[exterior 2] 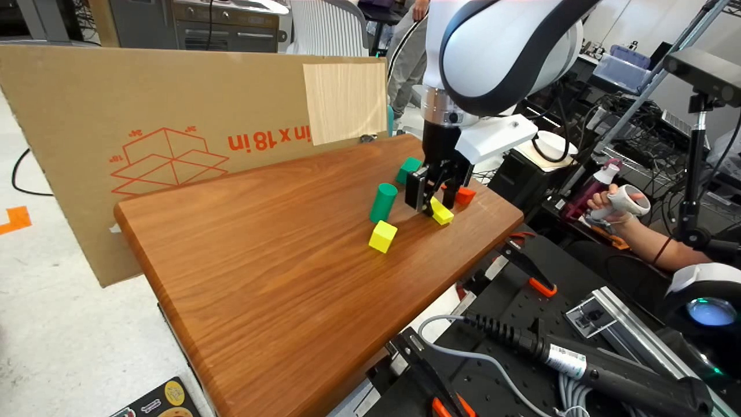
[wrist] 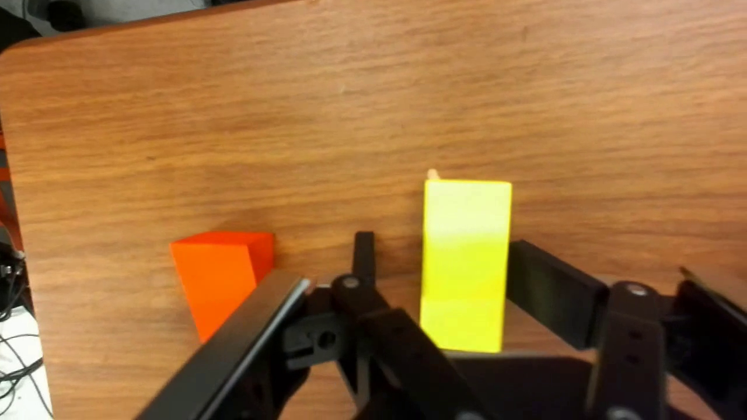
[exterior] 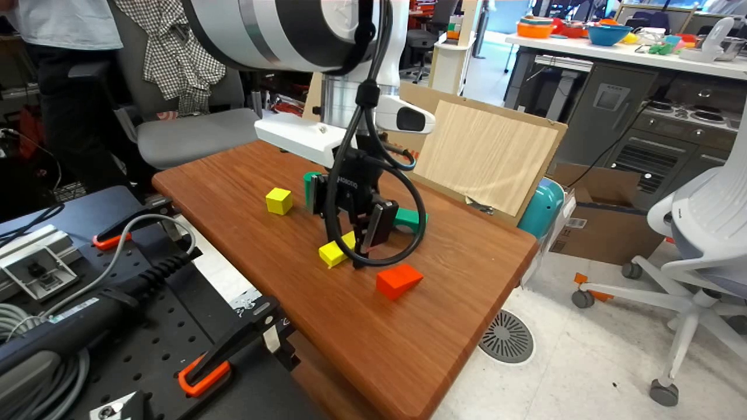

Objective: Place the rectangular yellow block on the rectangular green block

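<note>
The rectangular yellow block (exterior: 333, 254) lies flat on the wooden table, and it also shows in an exterior view (exterior 2: 442, 212) and in the wrist view (wrist: 467, 262). My gripper (wrist: 442, 256) is open and low, with its fingers on either side of the yellow block. A gap shows between the left finger and the block; the right finger is very close to its side, and I cannot tell if it touches. The rectangular green block (exterior: 407, 218) lies on the table behind the gripper, and also shows in an exterior view (exterior 2: 408, 169). It is out of the wrist view.
An orange-red wedge (wrist: 216, 268) lies beside the gripper's left finger. A green cylinder (exterior 2: 383, 202) stands upright near a yellow cube (exterior 2: 382, 236). A cardboard sheet (exterior 2: 173, 98) stands along one table edge. Clamps (exterior: 233, 344) sit by the opposite edge.
</note>
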Motion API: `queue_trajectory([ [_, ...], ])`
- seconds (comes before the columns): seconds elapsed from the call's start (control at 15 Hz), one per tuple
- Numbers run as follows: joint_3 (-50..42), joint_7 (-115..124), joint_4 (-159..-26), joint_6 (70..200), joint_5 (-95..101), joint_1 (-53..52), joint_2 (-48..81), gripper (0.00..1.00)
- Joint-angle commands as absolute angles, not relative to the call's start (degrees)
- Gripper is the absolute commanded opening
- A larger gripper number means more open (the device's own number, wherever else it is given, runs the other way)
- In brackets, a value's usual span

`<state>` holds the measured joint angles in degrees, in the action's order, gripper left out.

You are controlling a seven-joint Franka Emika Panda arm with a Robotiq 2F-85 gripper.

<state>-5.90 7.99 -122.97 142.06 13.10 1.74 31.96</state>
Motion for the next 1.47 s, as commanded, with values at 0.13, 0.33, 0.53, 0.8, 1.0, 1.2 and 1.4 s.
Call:
queue_trajectory([
  [0.13, -5.88, 5.99, -121.45, 142.48, 11.67, 1.67, 33.43, 0.14],
  [0.33, -6.49, 6.94, -123.51, 142.32, 11.26, 1.81, 29.51, 0.13],
  [0.53, -6.76, 7.37, -126.37, 142.16, 11.07, 1.7, 24.3, 0.13],
  [0.8, -5.73, 6.71, -127.08, 139.29, 6.57, 2.43, 18.53, 0.13],
  [1.0, -5.15, 7.05, -125.78, 137.04, 4.61, 1.93, 17.04, 0.13],
  [1.2, -4.04, 7.12, -123.99, 134.77, 2.25, 1.84, 17.77, 0.13],
  [1.4, -3.51, 7.73, -121.56, 132.07, 1.1, 1.81, 19.66, 0.13],
])
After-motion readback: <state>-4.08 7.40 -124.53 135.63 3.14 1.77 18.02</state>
